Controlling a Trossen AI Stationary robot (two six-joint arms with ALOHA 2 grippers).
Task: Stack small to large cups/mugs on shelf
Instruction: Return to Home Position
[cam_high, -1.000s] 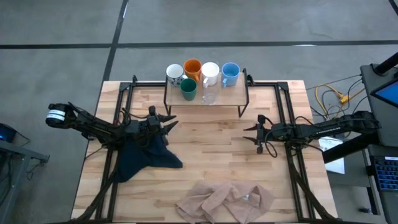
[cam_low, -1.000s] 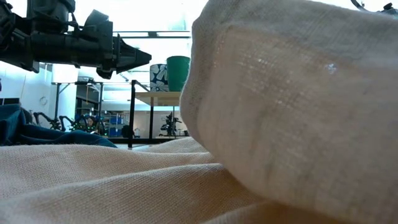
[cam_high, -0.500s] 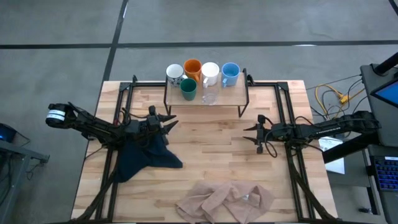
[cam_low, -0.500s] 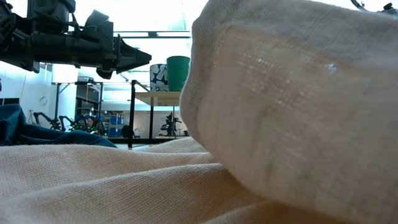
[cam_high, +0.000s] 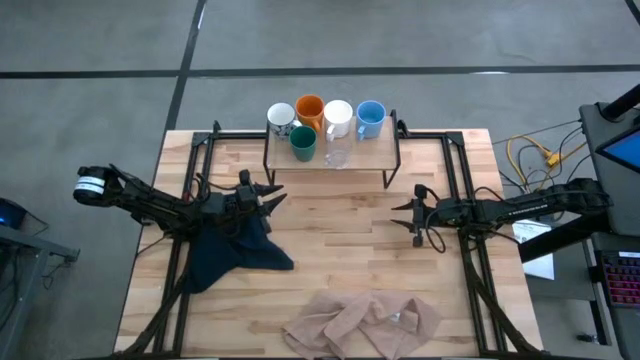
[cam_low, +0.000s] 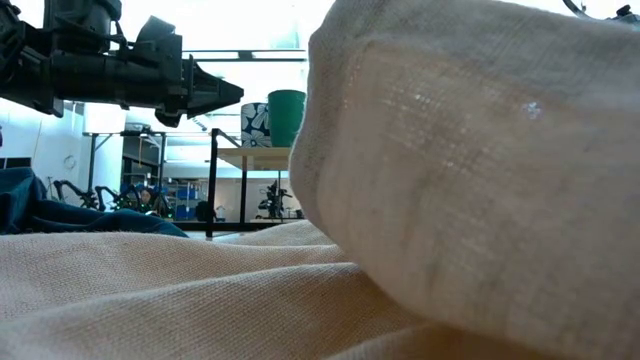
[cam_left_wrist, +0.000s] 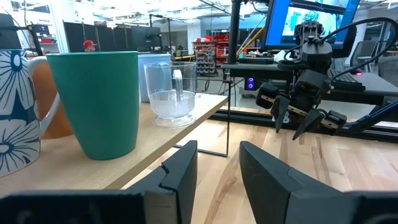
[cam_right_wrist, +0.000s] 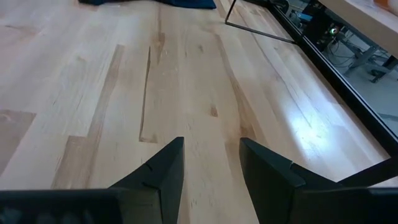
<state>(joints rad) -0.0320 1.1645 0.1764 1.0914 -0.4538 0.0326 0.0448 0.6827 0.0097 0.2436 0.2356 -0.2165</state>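
High view: six cups (cam_high: 338, 117) grouped on shelf (cam_high: 372, 156) at the surface's (cam_high: 340, 260) 12 o'clock. Left hand (cam_high: 277, 195) at 9 o'clock, right hand (cam_high: 400, 212) at 3 o'clock, both released and empty.

Robotics lab: bright monitor (cam_left_wrist: 283, 25), loose cables (cam_high: 530, 155).

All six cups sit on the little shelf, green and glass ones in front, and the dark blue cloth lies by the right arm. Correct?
No. The high view shows the dark blue cloth by the left end effector, not the right end effector. The rest holds: six cups on the shelf, green cup and glass cup in front.
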